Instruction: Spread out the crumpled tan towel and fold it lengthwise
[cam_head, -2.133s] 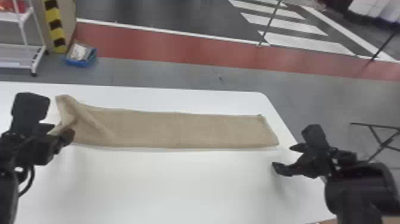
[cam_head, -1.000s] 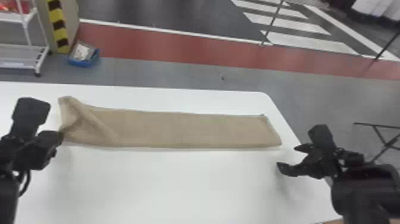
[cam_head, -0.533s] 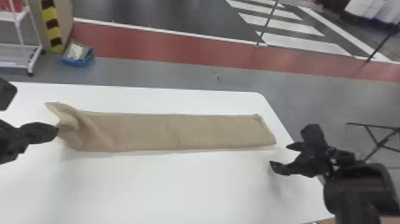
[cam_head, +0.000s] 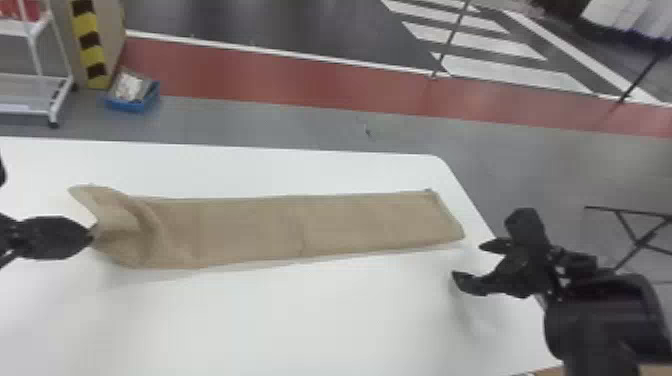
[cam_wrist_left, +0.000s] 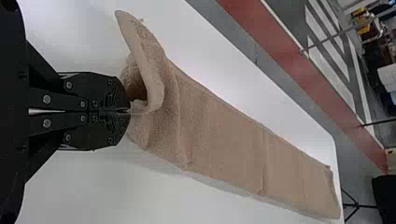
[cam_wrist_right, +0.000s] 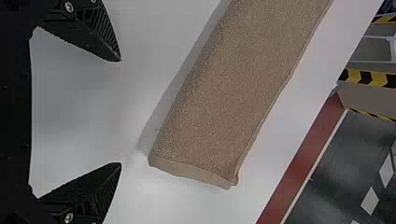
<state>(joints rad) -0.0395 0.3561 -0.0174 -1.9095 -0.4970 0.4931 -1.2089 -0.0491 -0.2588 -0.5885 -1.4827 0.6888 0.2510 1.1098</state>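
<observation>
The tan towel (cam_head: 250, 225) lies as a long narrow strip across the white table, flat along its middle and right part, bunched and raised at its left end. At that end my left gripper (cam_head: 91, 234) is shut on a pinch of cloth; in the left wrist view, the left gripper (cam_wrist_left: 129, 111) has its fingertips together at a curled fold of the towel (cam_wrist_left: 224, 135). My right gripper (cam_head: 462, 260) stands open near the table's right edge, just off the towel's right end. From the right wrist, the right gripper (cam_wrist_right: 120, 112) has nothing between its wide-apart fingers, beside the towel (cam_wrist_right: 233, 88).
The white table (cam_head: 300, 320) has its rounded far right corner beyond the towel's right end. On the floor behind are a blue bin (cam_head: 132, 102) and a white wheeled rack (cam_head: 60, 100) at the left. A black folding stand (cam_head: 635, 235) is at the right.
My left gripper has turned and come in sideways at the towel's left end, which is now gripped and more bunched and lifted. The right arm has stayed almost still.
</observation>
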